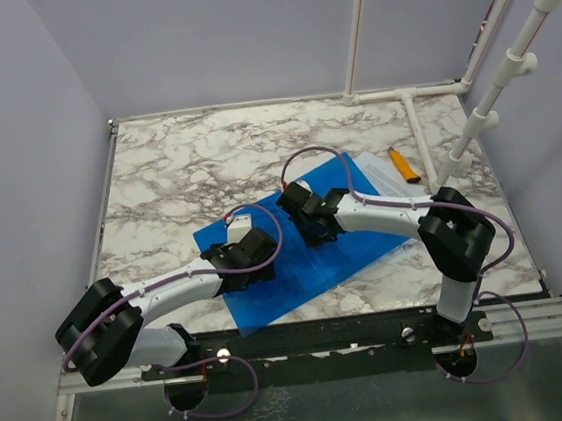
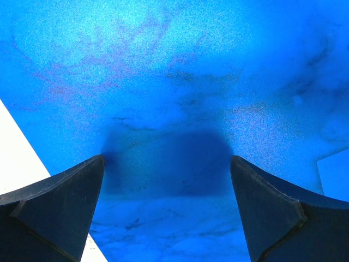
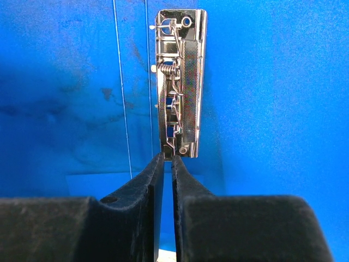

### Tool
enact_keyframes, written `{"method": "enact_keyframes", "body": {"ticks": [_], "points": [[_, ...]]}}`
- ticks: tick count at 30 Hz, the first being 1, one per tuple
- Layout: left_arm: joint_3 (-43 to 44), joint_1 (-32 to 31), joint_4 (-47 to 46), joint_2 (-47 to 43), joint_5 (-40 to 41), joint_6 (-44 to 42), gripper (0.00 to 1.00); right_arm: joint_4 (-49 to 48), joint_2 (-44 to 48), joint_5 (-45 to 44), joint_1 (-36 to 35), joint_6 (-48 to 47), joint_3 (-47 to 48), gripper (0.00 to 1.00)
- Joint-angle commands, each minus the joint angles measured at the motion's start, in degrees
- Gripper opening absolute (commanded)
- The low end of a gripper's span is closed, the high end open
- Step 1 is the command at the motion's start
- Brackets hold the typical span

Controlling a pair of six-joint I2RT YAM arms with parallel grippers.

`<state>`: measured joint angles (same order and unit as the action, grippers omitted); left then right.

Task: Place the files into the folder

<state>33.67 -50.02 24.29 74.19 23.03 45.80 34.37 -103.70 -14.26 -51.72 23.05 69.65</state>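
Observation:
The blue folder (image 1: 297, 269) lies open and flat on the marble table; it fills the left wrist view (image 2: 174, 82) and the right wrist view (image 3: 262, 82). Its metal clip (image 3: 180, 82) sits on the inside by the spine. My right gripper (image 1: 307, 223) is over the folder's middle, jaws almost together, tips (image 3: 168, 158) at the near end of the clip. My left gripper (image 1: 249, 257) is open and empty, low over the folder's left half (image 2: 166, 158). A white sheet of the files (image 1: 377, 163) shows at the folder's far right edge, mostly hidden.
An orange marker-like object (image 1: 403, 164) lies on the table (image 1: 176, 171) beyond the white sheet. White pipes (image 1: 423, 130) run along the back and right edges. A white strip (image 2: 16, 158) shows past the folder's edge in the left wrist view.

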Motion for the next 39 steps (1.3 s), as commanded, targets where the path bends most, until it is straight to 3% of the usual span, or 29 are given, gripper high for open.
{"method": "enact_keyframes", "body": {"ticks": [1,24,39], "points": [[-2.99,-0.39,1.37,1.27,-5.04,1.92,0.99,1.64,-1.45,-1.51,-0.44,0.41,0.27,0.14],[-3.17,-0.36,1.37,0.88,-4.83,2.08,0.99,0.91,-3.42,-1.35,-0.61,0.81,-2.40,0.04],[-3.61,-0.42,1.59,0.61,-4.18,2.36,0.99,6.25,-7.69,-11.73,-1.61,4.36,-1.73,0.00]]}}
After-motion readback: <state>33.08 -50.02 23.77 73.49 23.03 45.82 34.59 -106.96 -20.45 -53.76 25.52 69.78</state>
